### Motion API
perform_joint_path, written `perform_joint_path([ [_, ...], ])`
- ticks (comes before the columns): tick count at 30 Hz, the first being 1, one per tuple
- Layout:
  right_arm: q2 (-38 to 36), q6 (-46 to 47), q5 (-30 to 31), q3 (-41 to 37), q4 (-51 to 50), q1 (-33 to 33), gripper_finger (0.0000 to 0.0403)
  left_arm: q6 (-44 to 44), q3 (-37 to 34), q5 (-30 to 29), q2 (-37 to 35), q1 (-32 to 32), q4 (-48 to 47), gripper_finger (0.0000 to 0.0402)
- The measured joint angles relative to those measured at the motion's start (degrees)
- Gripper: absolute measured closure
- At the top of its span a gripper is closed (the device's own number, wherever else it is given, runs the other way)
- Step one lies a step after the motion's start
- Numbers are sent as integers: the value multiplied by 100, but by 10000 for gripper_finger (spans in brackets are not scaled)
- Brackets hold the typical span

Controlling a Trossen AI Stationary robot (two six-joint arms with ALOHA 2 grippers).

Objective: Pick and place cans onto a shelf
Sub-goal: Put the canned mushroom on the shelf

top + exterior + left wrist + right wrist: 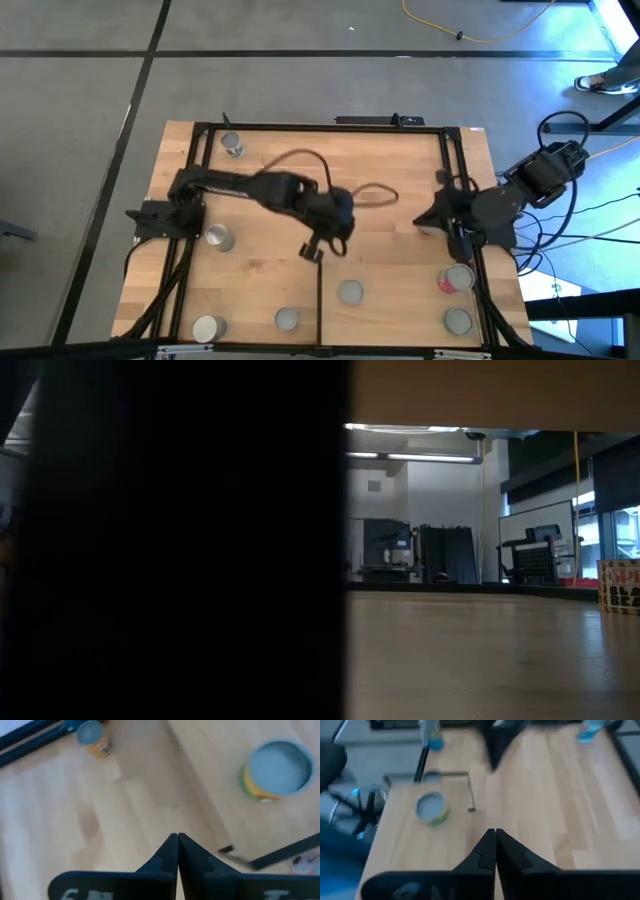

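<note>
Several small round cans stand upright on their bases on the wooden table. One silver-topped can (350,292) (277,767) (431,807) with a yellow-green label stands on the light-wood shelf (400,310) just past the thin black strip (320,300). A can with a red-pink side (457,279) and another can (458,320) stand at the near right. More cans (219,237) (287,319) stand on the left half. My left gripper (312,250) (177,840) hovers shut and empty beside the shelf's far left corner. My right gripper (427,217) (495,832) is shut and empty at the table's right.
A black frame (200,130) runs around the table. A black cable (345,190) loops over the tabletop behind my left arm. Two further cans stand at the far left (232,146) and the near left (208,327). A dark shape (170,540) blocks the low view's left half.
</note>
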Motion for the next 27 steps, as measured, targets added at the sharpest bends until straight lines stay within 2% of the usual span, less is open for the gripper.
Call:
perform_joint_path([
  [4,9,-407,-429,-488,196,0,393,72,-2,9,-228,340,-131,401],
  [8,0,-559,-839,-1024,887,-59,393,203,-2,46,-533,663,-341,401],
  [16,209,-252,-1454,-1873,2564,-530,393,524,2,326,-1159,1172,-949,401],
  [21,826,-311,-2086,-1835,3063,-807,393,632,3,693,-1431,1375,-1224,401],
  [27,1471,-380,-2987,-1733,3184,-802,393,643,-7,744,-1725,1488,-1638,401],
])
